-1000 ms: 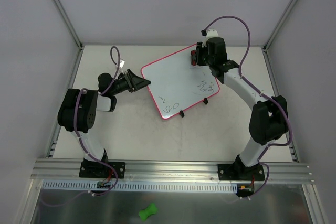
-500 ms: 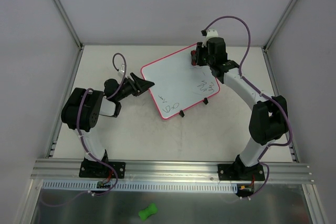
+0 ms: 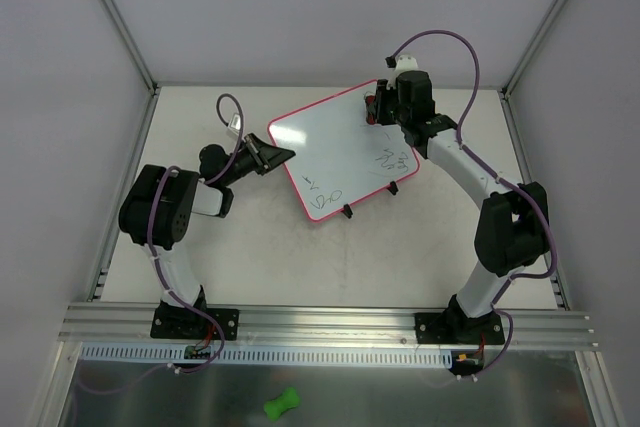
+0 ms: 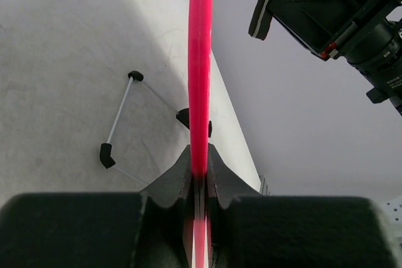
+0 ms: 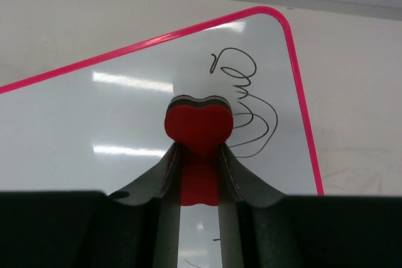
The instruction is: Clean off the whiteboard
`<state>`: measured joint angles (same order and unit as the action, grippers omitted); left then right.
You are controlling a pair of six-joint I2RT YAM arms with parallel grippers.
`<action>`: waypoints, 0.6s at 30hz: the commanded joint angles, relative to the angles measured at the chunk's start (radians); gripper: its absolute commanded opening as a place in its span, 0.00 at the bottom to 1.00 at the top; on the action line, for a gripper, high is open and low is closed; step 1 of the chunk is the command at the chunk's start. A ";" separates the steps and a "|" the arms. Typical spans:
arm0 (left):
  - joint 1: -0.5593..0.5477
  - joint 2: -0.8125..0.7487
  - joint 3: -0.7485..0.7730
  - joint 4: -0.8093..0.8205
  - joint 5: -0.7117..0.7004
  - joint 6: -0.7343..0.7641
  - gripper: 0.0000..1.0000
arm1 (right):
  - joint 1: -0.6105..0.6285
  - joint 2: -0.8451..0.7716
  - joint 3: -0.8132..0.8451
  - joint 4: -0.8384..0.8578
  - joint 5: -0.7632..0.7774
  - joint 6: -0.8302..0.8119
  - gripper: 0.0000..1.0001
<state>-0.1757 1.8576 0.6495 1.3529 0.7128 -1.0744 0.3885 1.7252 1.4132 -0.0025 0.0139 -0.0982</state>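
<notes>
Seen from the top external camera, the whiteboard (image 3: pixel 335 152) lies turned at an angle on the far middle of the pale surface (image 3: pixel 250 257), between the two arms; dark scribbles (image 3: pixel 392 161) mark it near its right corner, and more sit near its closest corner; two small black feet (image 3: pixel 347 213) stick out from its near right edge; the left gripper (image 3: pixel 281 155) meets the board's left corner, its fingers pinched on the pink rim; the right gripper (image 3: pixel 374 107) is over the board's far corner with a small red eraser (image 3: pixel 369 105) between its fingers. In the left wrist view the rim is seen edge-on as a bright pink band running straight up the middle; the two dark fingers close on it from both sides with no gap; left of the rim a thin wire leg (image 4: pixel 119 117) with black end caps shows against the surface; the other arm's fingers appear at the upper right. In the right wrist view the fingers are clamped on the eraser, whose rounded head pokes out past the fingertips; the board's white face lies beyond it, a looping scribble just to the eraser's right; whether the eraser touches the board cannot be told.
</notes>
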 commanded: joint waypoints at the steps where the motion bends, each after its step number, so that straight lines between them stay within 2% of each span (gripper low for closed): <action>1: -0.007 0.028 0.041 0.322 0.089 0.005 0.00 | -0.008 -0.023 0.001 0.044 -0.003 -0.006 0.00; 10: 0.005 0.074 0.139 0.328 0.345 0.019 0.00 | -0.010 -0.026 0.001 0.044 -0.003 -0.006 0.00; 18: 0.031 0.083 0.142 0.328 0.392 0.036 0.00 | -0.008 0.007 0.029 0.042 -0.003 -0.006 0.00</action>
<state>-0.1375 1.9263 0.7868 1.3491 0.9611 -1.0294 0.3836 1.7260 1.4117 -0.0025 0.0135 -0.0982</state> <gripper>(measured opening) 0.049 0.264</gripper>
